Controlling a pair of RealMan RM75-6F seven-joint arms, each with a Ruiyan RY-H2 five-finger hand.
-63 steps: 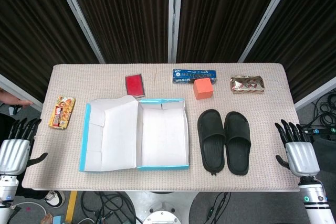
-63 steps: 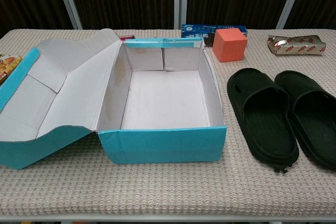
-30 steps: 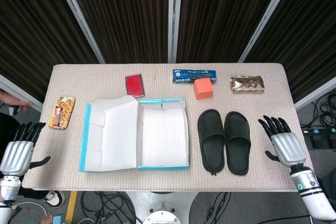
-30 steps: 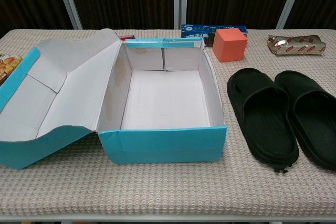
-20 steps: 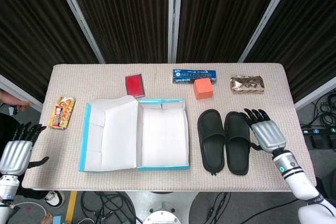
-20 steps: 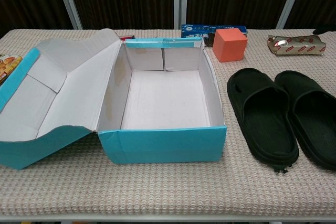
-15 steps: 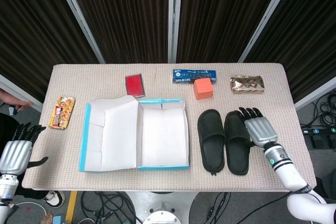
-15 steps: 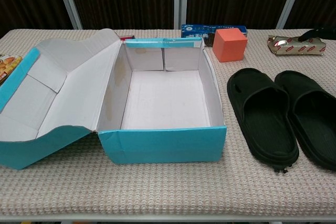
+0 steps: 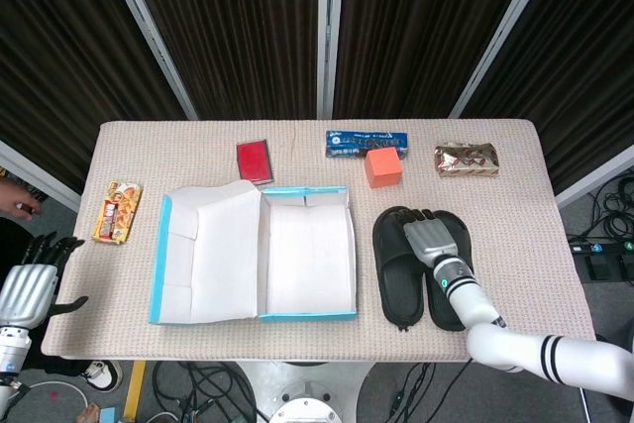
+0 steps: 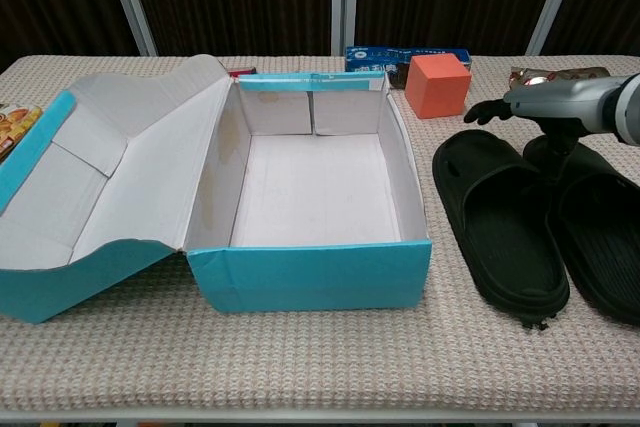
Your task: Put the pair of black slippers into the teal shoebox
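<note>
- The right hand (image 9: 433, 241) floats flat over the black slippers (image 9: 399, 269), fingers spread, holding nothing.
- The slippers lie side by side on the worktop (image 9: 515, 245), just right of the teal shoebox (image 9: 307, 263).
- The box is open, lid flopped left, with nothing inside.
- The left hand (image 9: 28, 287) waits off the worktop's left edge, fingers apart.

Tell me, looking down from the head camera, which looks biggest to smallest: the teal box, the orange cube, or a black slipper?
1. teal shoebox
2. left black slipper
3. orange cube
</note>
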